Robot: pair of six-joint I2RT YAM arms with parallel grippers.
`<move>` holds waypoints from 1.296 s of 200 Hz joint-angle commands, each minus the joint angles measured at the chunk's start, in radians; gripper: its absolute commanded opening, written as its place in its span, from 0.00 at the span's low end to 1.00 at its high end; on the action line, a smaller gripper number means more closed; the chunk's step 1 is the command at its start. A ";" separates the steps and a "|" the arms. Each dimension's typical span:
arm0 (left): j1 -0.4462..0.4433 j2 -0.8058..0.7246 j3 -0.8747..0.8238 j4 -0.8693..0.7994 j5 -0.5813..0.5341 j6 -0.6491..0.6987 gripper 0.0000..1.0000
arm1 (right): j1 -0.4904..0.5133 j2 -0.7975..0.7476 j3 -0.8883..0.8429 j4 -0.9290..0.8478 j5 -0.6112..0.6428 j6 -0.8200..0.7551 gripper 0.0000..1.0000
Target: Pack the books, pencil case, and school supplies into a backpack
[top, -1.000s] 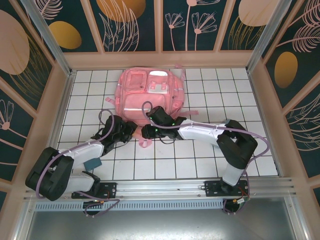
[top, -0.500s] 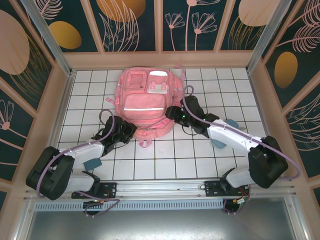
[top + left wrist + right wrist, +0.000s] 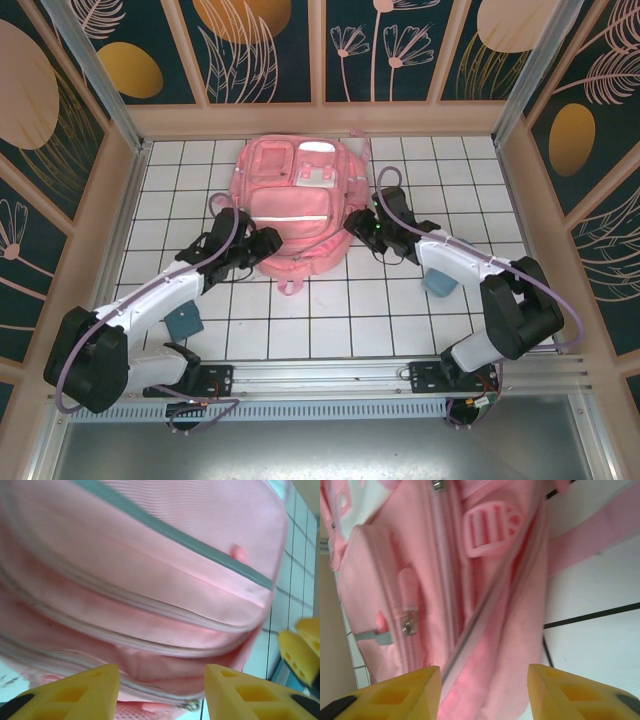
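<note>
The pink backpack lies flat at the back middle of the tiled floor, front pockets up. My left gripper is open at its lower left corner; in the left wrist view the bag's bottom seam and zipper lie between the yellow fingertips of that gripper. My right gripper is open at the bag's right side, and this gripper straddles a fold of pink fabric. The blue pencil case lies by my right forearm, partly hidden. The books are out of view.
A small dark teal block lies on the tiles beside my left arm. A pink strap and a buckle trail off the bag's right side. Wooden walls close in the floor on three sides.
My right arm swung from the bag's lower edge round to its right side. My left gripper rose a little at the bag's lower left corner.
</note>
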 commanded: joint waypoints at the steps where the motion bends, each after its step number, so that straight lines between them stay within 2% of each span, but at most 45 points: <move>1: -0.051 0.054 0.100 -0.068 0.036 0.218 0.49 | -0.042 0.003 -0.046 0.034 -0.059 0.016 0.47; 51: -0.137 0.333 0.375 -0.152 0.114 0.490 0.48 | -0.087 0.032 -0.100 0.107 -0.191 -0.044 0.47; 86: -0.166 0.490 0.491 -0.219 0.139 0.584 0.46 | -0.095 0.077 -0.103 0.113 -0.236 -0.073 0.47; 112: -0.167 0.530 0.515 -0.230 0.152 0.632 0.46 | -0.097 0.110 -0.100 0.138 -0.261 -0.071 0.47; 140: -0.167 0.569 0.563 -0.303 0.025 0.669 0.49 | -0.097 0.145 -0.085 0.155 -0.284 -0.071 0.47; 153: -0.167 0.583 0.578 -0.334 0.000 0.696 0.50 | -0.097 0.155 -0.083 0.161 -0.291 -0.072 0.47; 162: -0.167 0.590 0.583 -0.343 0.024 0.713 0.50 | -0.097 0.159 -0.083 0.164 -0.293 -0.071 0.47; 181: -0.166 0.604 0.589 -0.359 0.144 0.757 0.49 | -0.096 0.167 -0.084 0.164 -0.299 -0.074 0.47; 202: -0.167 0.602 0.579 -0.361 0.174 0.785 0.39 | -0.097 0.173 -0.087 0.174 -0.306 -0.073 0.49; 214: -0.167 0.600 0.580 -0.360 0.146 0.786 0.34 | -0.097 0.178 -0.086 0.179 -0.304 -0.066 0.51; 226: -0.167 0.595 0.578 -0.350 0.112 0.785 0.24 | -0.095 0.188 -0.080 0.182 -0.304 -0.061 0.52; 243: -0.167 0.568 0.556 -0.298 0.036 0.768 0.13 | -0.091 0.207 -0.066 0.184 -0.300 -0.059 0.49; 259: -0.167 0.532 0.532 -0.245 -0.019 0.751 0.08 | -0.086 0.223 -0.053 0.188 -0.299 -0.062 0.47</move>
